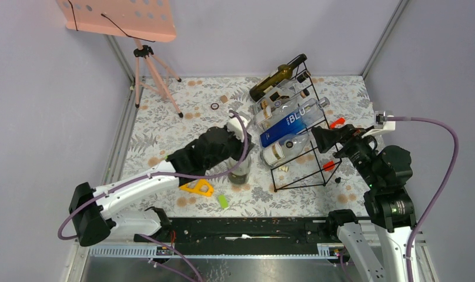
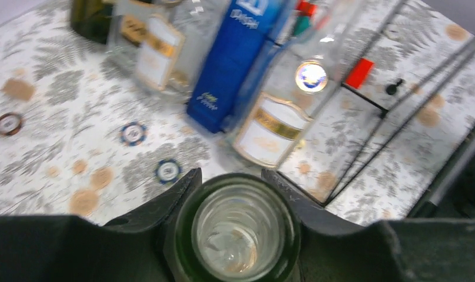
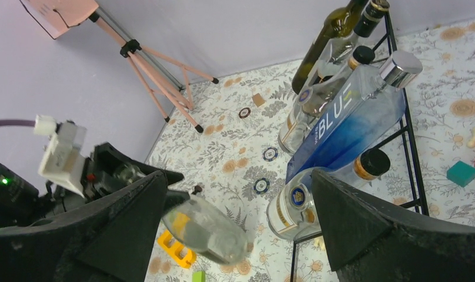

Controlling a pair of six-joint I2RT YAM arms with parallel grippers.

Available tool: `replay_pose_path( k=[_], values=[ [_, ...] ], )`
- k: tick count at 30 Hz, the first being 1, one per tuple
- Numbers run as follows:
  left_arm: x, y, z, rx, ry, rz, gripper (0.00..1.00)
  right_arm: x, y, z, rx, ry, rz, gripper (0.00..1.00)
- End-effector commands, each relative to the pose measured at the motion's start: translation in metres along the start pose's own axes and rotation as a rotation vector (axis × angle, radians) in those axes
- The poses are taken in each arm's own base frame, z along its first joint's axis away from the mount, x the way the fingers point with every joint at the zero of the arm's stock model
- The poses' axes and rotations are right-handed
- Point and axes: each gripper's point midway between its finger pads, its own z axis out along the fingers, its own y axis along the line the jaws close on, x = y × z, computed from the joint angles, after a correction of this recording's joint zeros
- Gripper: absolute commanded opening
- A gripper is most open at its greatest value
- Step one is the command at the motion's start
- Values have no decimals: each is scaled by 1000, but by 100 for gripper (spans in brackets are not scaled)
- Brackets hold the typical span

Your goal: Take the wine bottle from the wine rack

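Standing roughly upright just left of the wine rack and clear of it, the green wine bottle is pinched by the left pincer (the nearer arm), while the right pincer is spread wide at the rack's right.

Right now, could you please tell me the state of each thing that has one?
Rack: standing, five bottles lying in it.
Blue bottle: in the rack, capped.
Left tool: shut on the loose bottle.
Loose bottle: off the rack.
Right tool: open, empty.
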Motion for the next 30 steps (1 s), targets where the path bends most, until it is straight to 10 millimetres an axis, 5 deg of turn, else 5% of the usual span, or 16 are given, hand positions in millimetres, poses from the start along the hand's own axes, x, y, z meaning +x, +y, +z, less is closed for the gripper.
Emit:
replay_pose_path(
  k=[1,5,11,19,30],
  values=[
    [-109,60,-39,-173,-314,-127,0,5,-5,7,14,14,35,98],
    [-122,128,-54,-288,-350,-202,0,15,-13,15,43,62,40,97],
    [-142,198,-83,-494,-418,-126,0,24,-18,23,58,113,52,96],
    [-131,292,-119,-750,-452,-173,0,35,-25,23,73,142,47,95],
    [-110,353,-145,-964,-485,-132,4,49,-35,19,102,178,31,95]
  ],
)
